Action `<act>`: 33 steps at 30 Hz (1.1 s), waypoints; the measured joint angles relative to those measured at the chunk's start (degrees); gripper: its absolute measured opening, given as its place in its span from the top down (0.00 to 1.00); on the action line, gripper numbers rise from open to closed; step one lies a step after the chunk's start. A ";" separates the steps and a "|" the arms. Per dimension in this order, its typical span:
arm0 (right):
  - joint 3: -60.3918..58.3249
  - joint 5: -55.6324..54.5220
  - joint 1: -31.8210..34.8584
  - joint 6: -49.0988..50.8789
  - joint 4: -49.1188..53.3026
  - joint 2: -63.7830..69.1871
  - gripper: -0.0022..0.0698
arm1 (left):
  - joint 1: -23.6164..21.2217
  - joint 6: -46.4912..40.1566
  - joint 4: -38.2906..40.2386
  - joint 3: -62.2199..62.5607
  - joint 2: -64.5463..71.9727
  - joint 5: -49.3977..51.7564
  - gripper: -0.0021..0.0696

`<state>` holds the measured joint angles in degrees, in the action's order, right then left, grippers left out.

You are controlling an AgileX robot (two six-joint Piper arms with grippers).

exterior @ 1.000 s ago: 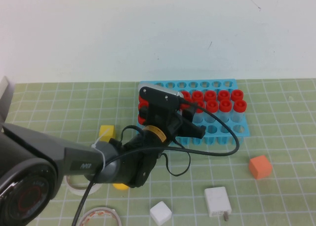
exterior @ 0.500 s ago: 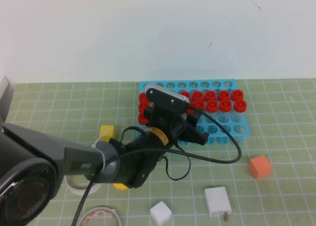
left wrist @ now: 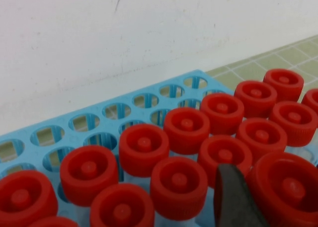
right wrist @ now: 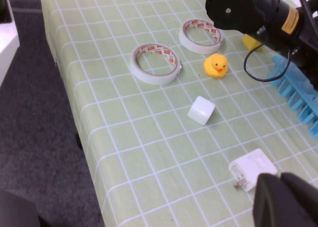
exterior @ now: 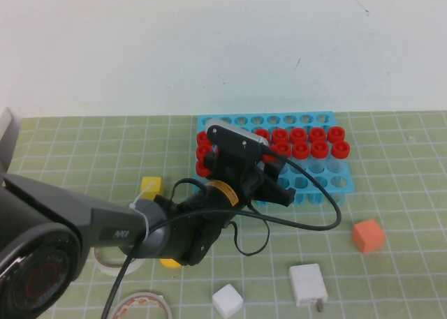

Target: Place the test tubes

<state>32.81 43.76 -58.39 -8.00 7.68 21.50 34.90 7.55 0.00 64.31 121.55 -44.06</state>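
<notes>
Clock calls are on the high view, 12 = far wall.

Left gripper (exterior: 274, 184) is over the near rows of the blue plastic tube rack (exterior: 346, 183), jaws half closed around a clear test tube with a red screw cap (left wrist: 290, 185). In the left wrist view that cap is the closest and biggest, one dark finger (left wrist: 233, 199) tight against its side.

Right gripper (right wrist: 290, 199) is closed and empty. It hangs over the green grid mat (exterior: 405, 193) just beside the white wall charger (right wrist: 251, 170), outside the high view.

Writing: round yellow sticker (exterior: 222, 187) on the left wrist has black print, and there is pale lettering on the grey arm link (exterior: 119, 233). I can't read either. Red print inside the two white tape rolls (right wrist: 155, 63) is also illegible.

Racked tubes (exterior: 307, 143): red ribbed caps with a raised centre nub, clear bodies, packed cap to cap in two rows at 1 o'clock of the gripper, plus a few at its 10 o'clock. The rack's far row of holes is empty.

Around the rack:
- orange cube (exterior: 367, 235) at its 4 o'clock
- charger at its 6
- white cube (exterior: 227, 299) at its 7
- yellow block (exterior: 150, 188) at its 8
- yellow rubber duck (right wrist: 216, 65) near the tape rolls
</notes>
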 joint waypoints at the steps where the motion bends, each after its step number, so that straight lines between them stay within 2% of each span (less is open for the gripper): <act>1: 0.00 0.00 0.00 0.00 0.00 0.00 0.97 | 0.00 0.11 0.00 0.00 0.00 0.19 0.59; 5: 0.00 0.00 0.00 0.00 0.00 0.00 0.97 | 0.00 0.99 0.00 0.00 0.00 1.89 0.52; 9: 0.00 0.00 0.00 0.00 0.00 0.00 0.97 | 0.00 1.91 0.00 0.00 0.00 2.56 0.40; 12: 0.00 0.00 0.00 0.00 0.00 0.00 0.97 | 0.00 1.91 0.00 0.00 0.00 2.56 0.36; 30: 0.00 0.00 0.00 0.00 0.00 0.00 0.97 | 0.00 -1.03 1.60 0.00 -4.92 4.86 0.34; 33: 0.00 0.00 0.00 0.00 0.00 0.00 0.97 | 0.00 -1.29 1.72 0.00 -7.92 7.18 0.37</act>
<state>32.81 43.76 -58.39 -8.00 7.68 21.50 34.90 6.26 1.72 64.31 113.63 -36.87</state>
